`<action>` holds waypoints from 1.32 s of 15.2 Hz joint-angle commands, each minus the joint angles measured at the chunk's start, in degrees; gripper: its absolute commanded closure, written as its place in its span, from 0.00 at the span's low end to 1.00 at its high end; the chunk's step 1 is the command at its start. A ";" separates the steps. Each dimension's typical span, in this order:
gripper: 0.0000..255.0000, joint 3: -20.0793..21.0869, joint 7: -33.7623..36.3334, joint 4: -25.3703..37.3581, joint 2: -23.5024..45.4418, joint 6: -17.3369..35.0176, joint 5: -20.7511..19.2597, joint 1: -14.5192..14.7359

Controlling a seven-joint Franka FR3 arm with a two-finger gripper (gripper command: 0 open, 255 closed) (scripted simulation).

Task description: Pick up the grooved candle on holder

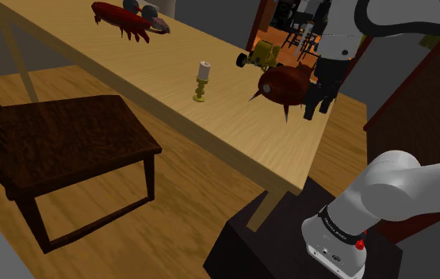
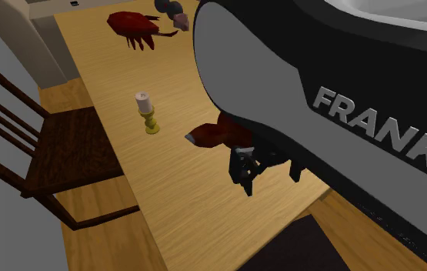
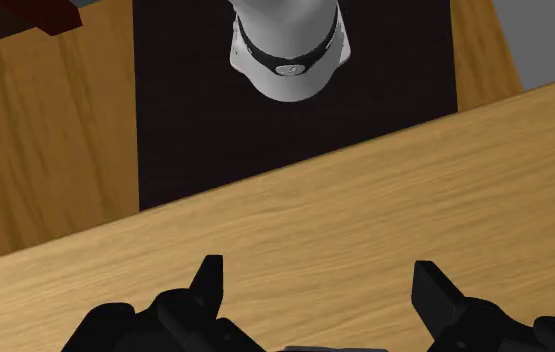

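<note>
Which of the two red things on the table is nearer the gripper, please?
The spiky round one, right beside the gripper; the lobster-like one lies far beyond the candle.

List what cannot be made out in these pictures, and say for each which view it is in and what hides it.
- Grooves on the candle: too small to tell in the shoulder view or the second exterior view.
- Dark red spiked object: in the second exterior view the arm covers most of it.
- Grey thing at the far end of the table: cut off by the shoulder view's top edge.
</note>
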 commanded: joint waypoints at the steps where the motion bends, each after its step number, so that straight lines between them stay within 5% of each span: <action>1: 0.00 0.00 0.00 0.00 0.00 0.00 0.00 0.00; 11: 0.00 5.19 5.12 17.12 20.35 5.20 3.15 2.16; 20: 0.00 9.01 9.99 38.03 38.85 4.53 2.47 3.85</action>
